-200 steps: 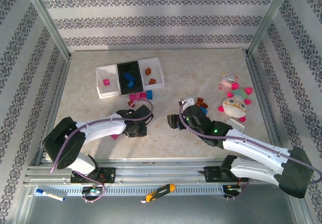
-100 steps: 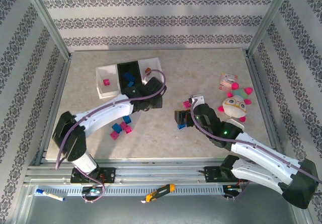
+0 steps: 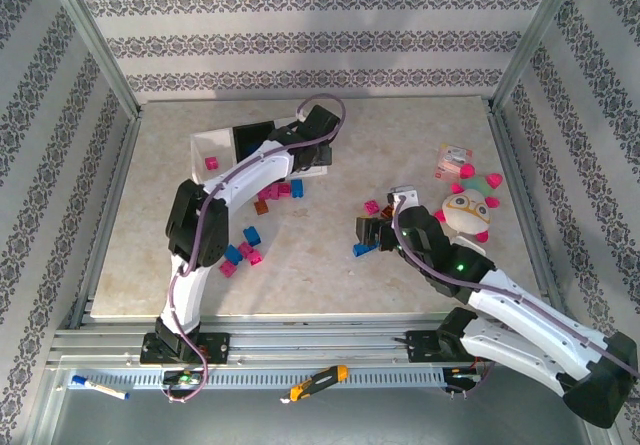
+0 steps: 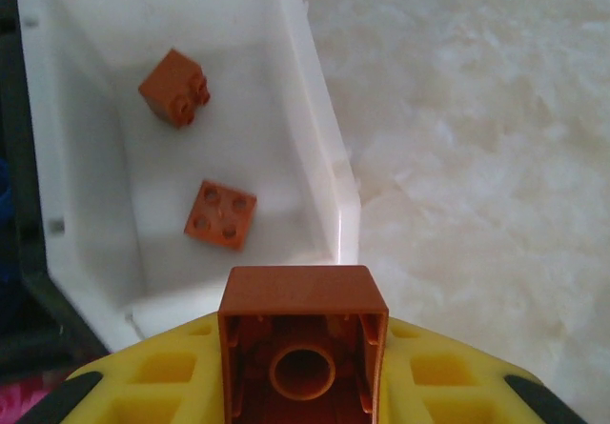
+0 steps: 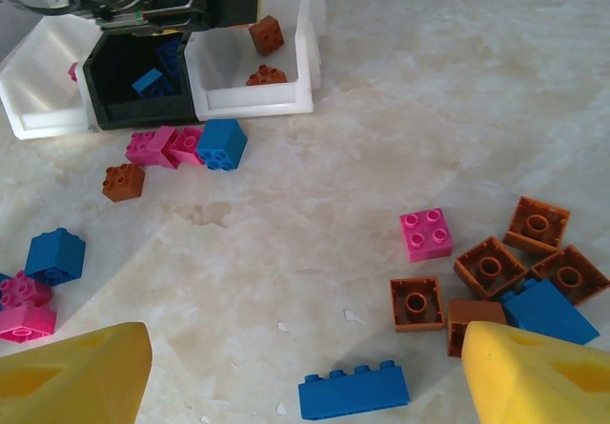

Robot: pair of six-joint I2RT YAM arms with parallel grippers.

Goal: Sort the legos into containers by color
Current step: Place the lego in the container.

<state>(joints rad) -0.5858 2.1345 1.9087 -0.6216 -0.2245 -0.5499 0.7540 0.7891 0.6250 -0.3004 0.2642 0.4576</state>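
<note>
The bench (image 3: 420, 135) carries three trays in a row at its far left: left white tray (image 3: 205, 155), black tray (image 3: 252, 137), right white tray (image 4: 305, 148).

The left hand (image 4: 303, 386) is positioned over the near end of the right white tray. Its yellow fingers (image 4: 162, 386) are clamped on one brown-orange brick (image 4: 303, 300), hollow underside toward the wrist camera. The tray's interior lies just beyond and below the held brick. Two loose brown-orange bricks (image 4: 220, 214) rest on the tray floor, apart from each other.

The right hand (image 5: 305, 357) is near the bench centre with its fingers spread wide and nothing between them in a grip. A long blue brick (image 5: 353, 393) lies flat on the bench between the fingertips, nearer the right one, touching neither. A cluster of brown-orange bricks (image 5: 491, 267) and one pink brick (image 5: 426, 233) lie just beyond the right fingertip.

Blue bricks (image 5: 152, 81) are in the black tray. A pink brick (image 3: 212, 162) is in the left white tray. Mixed loose bricks (image 5: 221, 143) lie just in front of the trays.
</note>
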